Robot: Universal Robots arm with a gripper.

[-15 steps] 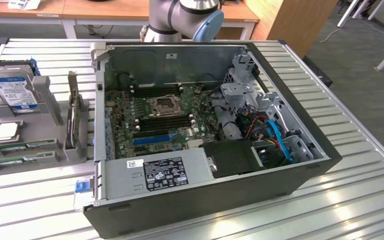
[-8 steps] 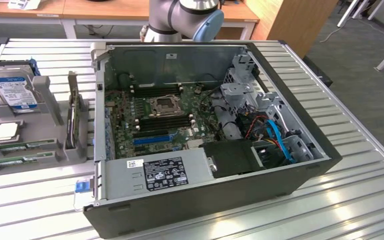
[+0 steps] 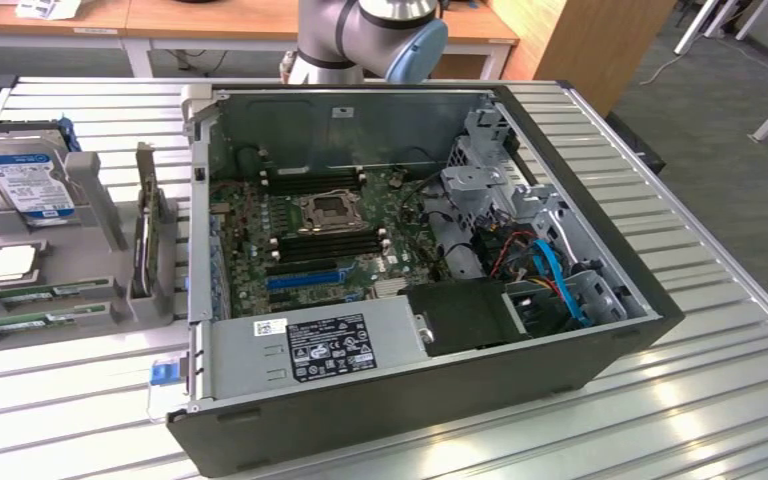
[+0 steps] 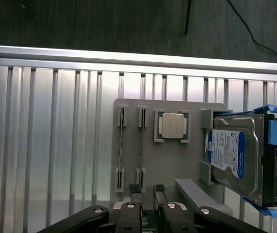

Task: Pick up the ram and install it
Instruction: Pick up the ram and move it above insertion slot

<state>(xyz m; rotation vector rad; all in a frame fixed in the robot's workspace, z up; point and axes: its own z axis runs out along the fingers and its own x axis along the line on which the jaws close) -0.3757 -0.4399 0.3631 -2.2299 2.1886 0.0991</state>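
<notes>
Ram [image 4: 141, 145], the long thin green circuit-board stick, stands on edge in the grey plastic parts holder [image 4: 177, 160], in the slot pair just beside the square silver processor chip [image 4: 172, 126]. A second stick [image 4: 121, 145] sits parallel in the next slot pair, on the side away from the chip. Black two-finger gripper [image 4: 147, 190] hovers over the holder's near edge, jaws apart with a narrow gap and nothing between them. The key relation is that the ram's long axis runs straight out ahead of the fingertips, parallel to the slats of the aluminium table [image 4: 41, 145], so the jaws would close across its thin faces. Its near end lies just beside the gap line, a touch off toward the second stick, I reckon. Not picked yet, and it's well apart from the open dark computer case [image 3: 357, 120].
</notes>
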